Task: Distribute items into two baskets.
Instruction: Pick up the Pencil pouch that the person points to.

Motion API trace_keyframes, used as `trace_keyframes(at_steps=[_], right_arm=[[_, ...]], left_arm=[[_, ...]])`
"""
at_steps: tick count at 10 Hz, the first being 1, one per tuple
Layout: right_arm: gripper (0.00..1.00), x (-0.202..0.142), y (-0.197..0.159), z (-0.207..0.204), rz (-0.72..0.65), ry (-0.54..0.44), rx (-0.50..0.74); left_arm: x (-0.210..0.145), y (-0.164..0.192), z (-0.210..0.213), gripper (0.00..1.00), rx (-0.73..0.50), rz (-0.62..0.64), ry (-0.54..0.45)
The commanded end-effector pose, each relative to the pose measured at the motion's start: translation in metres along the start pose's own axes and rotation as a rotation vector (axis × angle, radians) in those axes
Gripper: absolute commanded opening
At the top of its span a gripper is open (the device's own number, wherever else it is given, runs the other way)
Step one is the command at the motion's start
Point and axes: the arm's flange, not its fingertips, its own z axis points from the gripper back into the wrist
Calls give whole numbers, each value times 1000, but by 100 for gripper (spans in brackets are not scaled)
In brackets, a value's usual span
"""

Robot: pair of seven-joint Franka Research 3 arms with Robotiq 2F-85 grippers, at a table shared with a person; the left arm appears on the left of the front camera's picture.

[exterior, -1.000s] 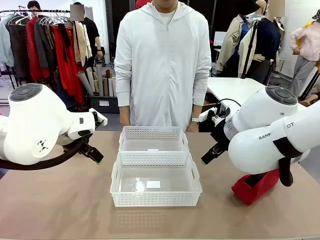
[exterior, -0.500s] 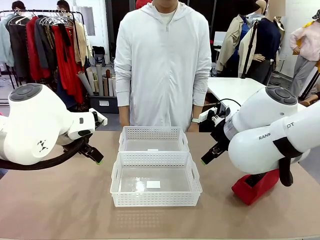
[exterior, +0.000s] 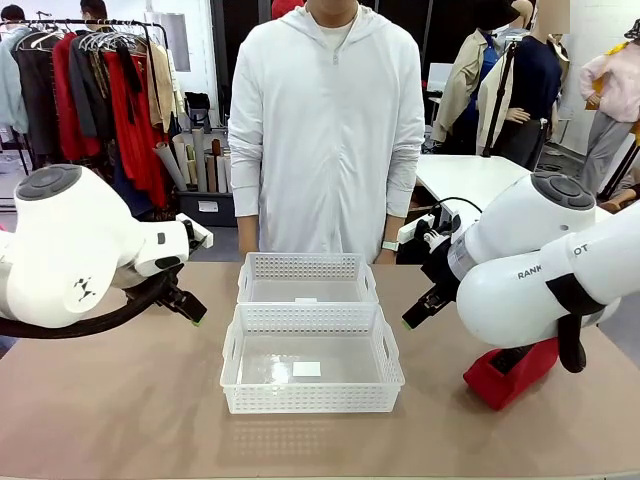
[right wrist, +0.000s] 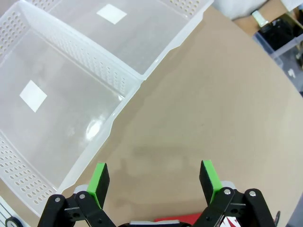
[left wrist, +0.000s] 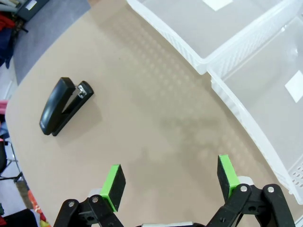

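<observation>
**Item 1, left arm** (exterior: 60,250). We recorded it as white, coming in from the left edge above the tan worktop (exterior: 120,400).

**Item 2, left tool** (left wrist: 170,179). We found its jaws spread wide with the green pads facing each other, gripping nothing. It hung over bare worktop to the left of the baskets.

**Item 3, black stapler** (left wrist: 64,106). In the left wrist view we noted it lying flat on the worktop near a rounded edge. It was well apart from both baskets and from the left tool.

**Item 4, near basket** (exterior: 310,398). We listed it as white with lattice sides, at the middle of the worktop, with a white label (exterior: 307,369) on its clear bottom.

**Item 5, far basket** (exterior: 305,266). We listed it as the same kind. It sat directly behind the near basket, and their long rims were touching.

**Item 6, person** (exterior: 325,130). We noted a white zipped jacket. The person stood at the far side, just behind the far basket.

**Item 7, right tool** (right wrist: 154,182). We found its jaws as wide apart as the left tool's, holding nothing. It was poised above the worktop just right of the baskets.

**Item 8, right arm** (exterior: 530,270). We recorded it as white, reaching in from the right edge.

**Item 9, red pouch** (exterior: 510,375). We found it lying on the worktop, right of the near basket and apart from it. The right arm above it hid part of it.
</observation>
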Motion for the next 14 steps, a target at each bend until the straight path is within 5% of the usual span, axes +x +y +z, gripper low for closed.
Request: trace_keyframes(at_steps=[1, 7, 11, 14], right_arm=[[100, 5, -17, 13, -7, 2, 34], [100, 15, -118, 65, -142, -35, 165], [100, -18, -179, 105, -295, -123, 221], [100, -57, -196, 143, -331, -205, 294]], left_arm=[[3, 17, 23, 100, -29, 48, -4], [23, 105, 75, 100, -274, 111, 40], [-8, 163, 139, 100, -435, 147, 17], [-47, 175, 187, 100, -417, 122, -95]])
